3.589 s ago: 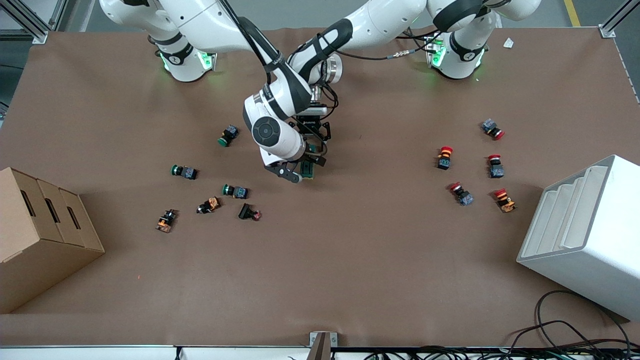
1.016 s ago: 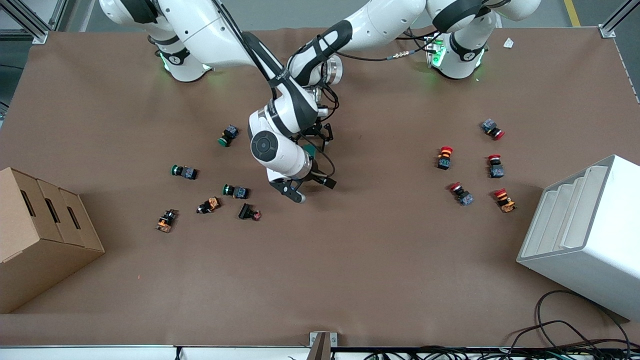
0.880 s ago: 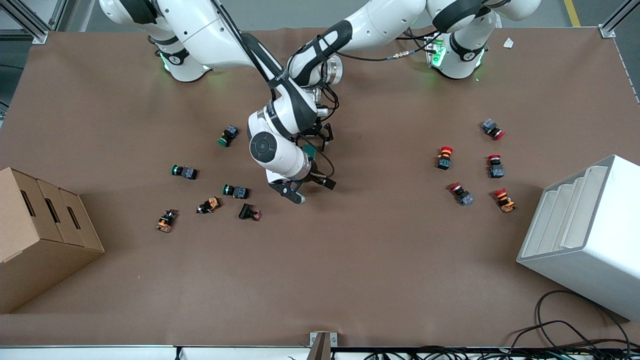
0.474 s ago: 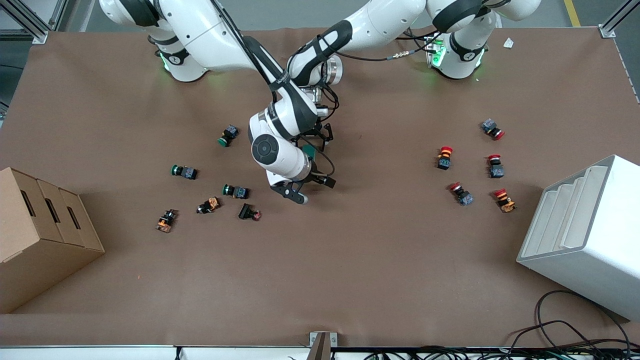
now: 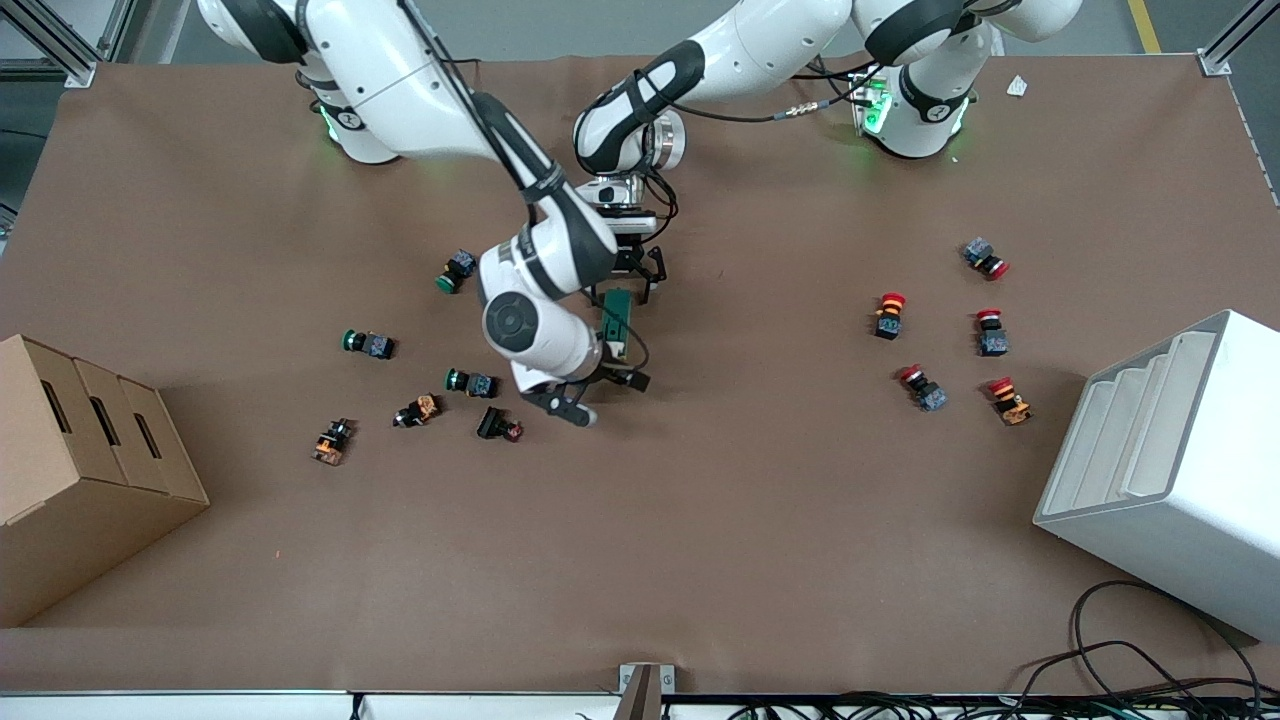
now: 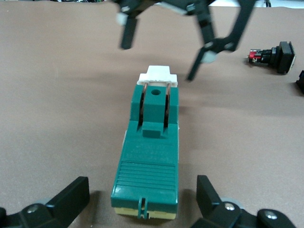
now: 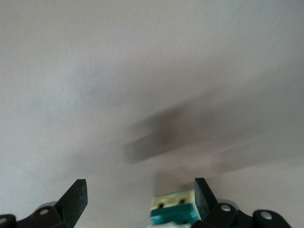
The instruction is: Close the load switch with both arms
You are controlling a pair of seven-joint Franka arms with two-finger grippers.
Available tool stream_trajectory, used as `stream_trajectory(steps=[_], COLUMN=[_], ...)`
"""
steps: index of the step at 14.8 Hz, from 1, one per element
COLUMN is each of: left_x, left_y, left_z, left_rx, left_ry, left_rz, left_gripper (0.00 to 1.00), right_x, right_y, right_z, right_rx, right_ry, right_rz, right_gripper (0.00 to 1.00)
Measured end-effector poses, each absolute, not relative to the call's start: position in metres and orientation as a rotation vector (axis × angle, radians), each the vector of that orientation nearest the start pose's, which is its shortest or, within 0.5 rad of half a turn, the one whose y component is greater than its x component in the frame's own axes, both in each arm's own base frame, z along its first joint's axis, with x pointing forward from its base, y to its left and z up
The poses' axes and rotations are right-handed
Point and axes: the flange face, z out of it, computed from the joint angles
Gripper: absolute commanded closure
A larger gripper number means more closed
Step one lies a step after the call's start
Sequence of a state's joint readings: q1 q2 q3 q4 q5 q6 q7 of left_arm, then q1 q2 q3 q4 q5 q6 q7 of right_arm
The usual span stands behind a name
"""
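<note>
The load switch [image 5: 615,322], a dark-green block with a white lever end [image 6: 157,76], lies flat on the brown table mid-way between the arms. My left gripper [image 5: 622,290] is open and low over the switch's end farther from the front camera. In the left wrist view [image 6: 142,190] its fingers stand either side of the switch [image 6: 149,152] with gaps, not touching. My right gripper [image 5: 605,397] is open and empty over the table just off the switch's lever end. It also shows in the left wrist view [image 6: 161,54]. The blurred right wrist view [image 7: 140,190] shows the switch's end [image 7: 173,213].
Several push buttons lie toward the right arm's end, such as a green-capped one [image 5: 470,381] and a black one [image 5: 498,425]. Red-capped buttons [image 5: 888,314] lie toward the left arm's end. A cardboard box [image 5: 80,470] and a white bin [image 5: 1170,470] stand at the table's ends.
My right gripper, already open at the switch 3.6 s ago, has drawn back toward the front camera. The left gripper has stayed put.
</note>
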State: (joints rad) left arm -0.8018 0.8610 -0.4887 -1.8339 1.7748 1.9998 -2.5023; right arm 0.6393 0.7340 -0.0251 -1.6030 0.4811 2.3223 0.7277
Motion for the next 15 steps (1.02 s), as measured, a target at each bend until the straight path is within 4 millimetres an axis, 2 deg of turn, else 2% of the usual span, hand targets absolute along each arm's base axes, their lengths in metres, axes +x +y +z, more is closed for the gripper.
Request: stream_trajectory(steps=[2, 4, 6, 9, 12, 15], left_x=[0.233, 0.233, 0.235, 0.251, 0.277, 0.306], left_y=[-0.569, -0.569, -0.569, -0.572, -0.583, -0.599], left_z=[0.091, 0.091, 0.091, 0.099, 0.130, 0.183], left_rx=[-2.814, -2.814, -2.812, -2.783, -2.766, -2.783], left_ry=[-0.029, -0.030, -0.029, -0.005, -0.042, -0.086], left_rz=[-1.466, -1.466, -1.467, -1.461, -1.374, -1.271], left_gripper=[0.00, 0.00, 0.00, 0.00, 0.00, 0.00], right_x=[0.585, 0.611, 0.630, 0.643, 0.647, 0.642], right_y=[0.372, 0.324, 0.276, 0.215, 0.156, 0.097], right_z=[0.214, 0.239, 0.271, 0.323, 0.373, 0.420], right_rx=[-2.832, -2.865, -2.927, -3.046, -3.079, -3.128], right_ry=[0.559, 0.487, 0.414, 0.283, 0.137, 0.093], right_rz=[0.348, 0.350, 0.312, 0.270, 0.252, 0.256], right_gripper=[0.00, 0.00, 0.00, 0.00, 0.00, 0.00])
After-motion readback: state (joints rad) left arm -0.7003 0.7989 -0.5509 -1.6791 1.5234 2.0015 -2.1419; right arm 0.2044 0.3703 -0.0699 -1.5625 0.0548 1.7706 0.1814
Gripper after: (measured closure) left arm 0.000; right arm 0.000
